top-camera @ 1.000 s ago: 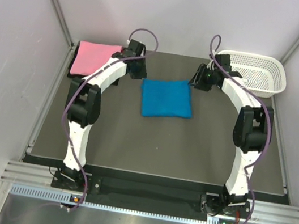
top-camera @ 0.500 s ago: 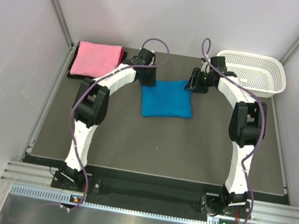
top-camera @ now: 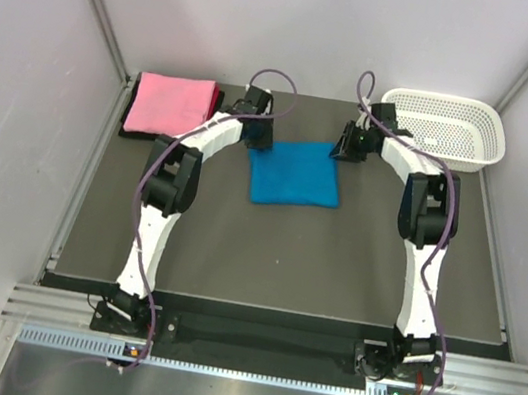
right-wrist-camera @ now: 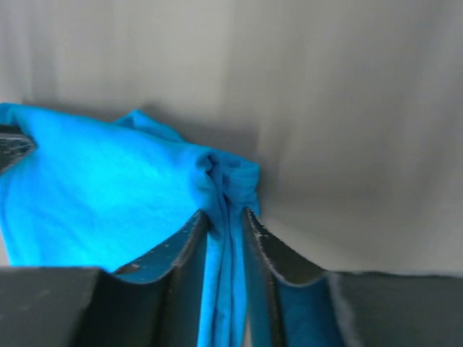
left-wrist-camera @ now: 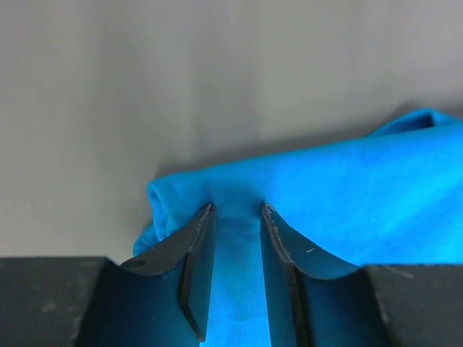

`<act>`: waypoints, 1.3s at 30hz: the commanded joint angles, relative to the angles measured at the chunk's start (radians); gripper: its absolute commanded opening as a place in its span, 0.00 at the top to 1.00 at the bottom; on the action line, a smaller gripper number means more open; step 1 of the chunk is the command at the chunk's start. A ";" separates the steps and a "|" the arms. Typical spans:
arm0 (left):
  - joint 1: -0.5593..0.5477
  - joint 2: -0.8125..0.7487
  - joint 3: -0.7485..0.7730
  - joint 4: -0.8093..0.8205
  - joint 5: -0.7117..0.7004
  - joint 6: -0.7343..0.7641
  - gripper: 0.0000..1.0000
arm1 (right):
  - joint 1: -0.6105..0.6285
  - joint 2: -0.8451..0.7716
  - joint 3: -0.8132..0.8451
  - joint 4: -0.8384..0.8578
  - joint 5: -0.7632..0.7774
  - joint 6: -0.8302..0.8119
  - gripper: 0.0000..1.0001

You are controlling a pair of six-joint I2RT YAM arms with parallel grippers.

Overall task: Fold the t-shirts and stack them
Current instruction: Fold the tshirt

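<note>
The blue shirt lies folded square in the upper centre of the overhead frame, on the table. The left gripper is at its upper left corner, still part open, and the right gripper is at its upper right, narrowed onto cloth. The step looks like lifting it to stack; next, the left gripper should close and both arms rise together and carry it to the pink shirt at upper left, which lies on a dark shirt. Count: three shirts, two grippers, one basket at upper right.
</note>
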 commanded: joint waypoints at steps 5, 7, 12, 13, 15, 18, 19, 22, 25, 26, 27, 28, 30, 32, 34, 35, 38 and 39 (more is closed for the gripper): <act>0.033 0.058 0.167 0.009 0.026 0.047 0.61 | -0.023 0.041 0.067 0.064 0.044 0.040 0.80; 0.037 0.063 0.235 -0.033 0.036 0.051 0.61 | -0.024 0.036 0.080 0.056 0.035 0.049 0.79; 0.044 -0.063 0.238 -0.120 0.019 0.050 0.57 | -0.024 -0.065 0.049 0.039 0.026 0.046 0.62; 0.044 -0.086 0.215 -0.143 0.011 0.047 0.57 | -0.024 -0.109 0.022 0.039 0.023 0.043 0.61; 0.044 -0.161 0.171 -0.169 0.000 0.022 0.57 | -0.023 -0.151 -0.008 0.021 0.027 0.025 0.56; 0.033 -0.287 -0.015 -0.087 0.118 -0.007 0.58 | -0.014 -0.234 -0.101 0.013 0.053 0.002 0.54; 0.025 -0.318 -0.112 -0.068 0.141 -0.013 0.58 | -0.014 -0.266 -0.154 0.015 0.049 0.002 0.55; -0.034 -0.404 -0.267 -0.010 0.168 -0.025 0.58 | -0.009 -0.320 -0.250 0.022 -0.003 -0.001 0.51; -0.045 -0.433 -0.381 0.025 0.247 -0.078 0.58 | 0.008 -0.360 -0.334 0.044 -0.013 -0.029 0.49; -0.045 -0.441 -0.404 0.036 0.256 -0.096 0.59 | 0.009 -0.361 -0.350 0.051 -0.020 -0.036 0.48; -0.047 -0.445 -0.428 0.045 0.249 -0.098 0.59 | 0.012 -0.361 -0.360 0.052 -0.030 -0.040 0.48; -0.052 -0.448 -0.460 0.050 0.237 -0.099 0.59 | 0.014 -0.360 -0.380 0.052 -0.037 -0.044 0.48; -0.052 -0.447 -0.481 0.048 0.223 -0.095 0.59 | 0.015 -0.357 -0.397 0.052 -0.031 -0.053 0.49; -0.056 -0.431 -0.500 0.025 0.200 -0.087 0.59 | 0.014 -0.357 -0.422 0.044 -0.024 -0.067 0.49; -0.064 -0.422 -0.527 0.012 0.183 -0.085 0.60 | 0.015 -0.357 -0.446 0.048 -0.024 -0.079 0.49; -0.065 -0.413 -0.540 0.015 0.181 -0.085 0.60 | 0.015 -0.357 -0.457 0.058 -0.027 -0.084 0.50; -0.068 -0.405 -0.583 0.013 0.162 -0.099 0.61 | 0.015 -0.341 -0.498 0.076 -0.010 -0.087 0.58; -0.068 -0.407 -0.599 0.001 0.146 -0.104 0.61 | 0.014 -0.334 -0.512 0.079 -0.005 -0.086 0.62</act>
